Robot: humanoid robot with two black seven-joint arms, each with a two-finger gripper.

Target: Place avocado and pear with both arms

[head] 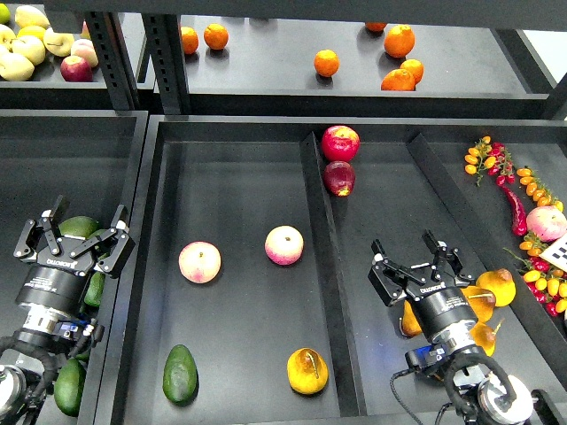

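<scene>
Your left gripper (78, 237) has its jaws spread wide, nothing between them; it hangs over the far-left compartment, above a few green avocados (80, 227) lying there (partly hidden by the arm). Your right gripper (415, 264) also has its jaws spread and empty, hovering over the compartment right of the divider (323, 266), just beside a cluster of yellow-orange pears (496, 285).

The avocado (180, 374) lies in the middle tray (168, 221), near its front left corner: dark green, smooth, elongated, long axis pointing roughly away from you. The pear (307, 371) lies in the same tray near the front right corner, close to the divider: yellow-orange with a brownish streak. The two are well apart from each other and from both grippers.

Further back in that tray sit two pink-yellow peaches (200, 262), one left, one right (284, 245). Two red apples (340, 142) rest at the back of the right compartment, touching or nearly so.

Far right: small orange and yellow tomatoes (535, 189), a red chili (516, 212), another peach (546, 223).

The bench is all black trays. The shelf (266, 84) behind holds oranges (326, 63), with pale yellow fruit (27, 44) at top left (type hard to tell).
</scene>
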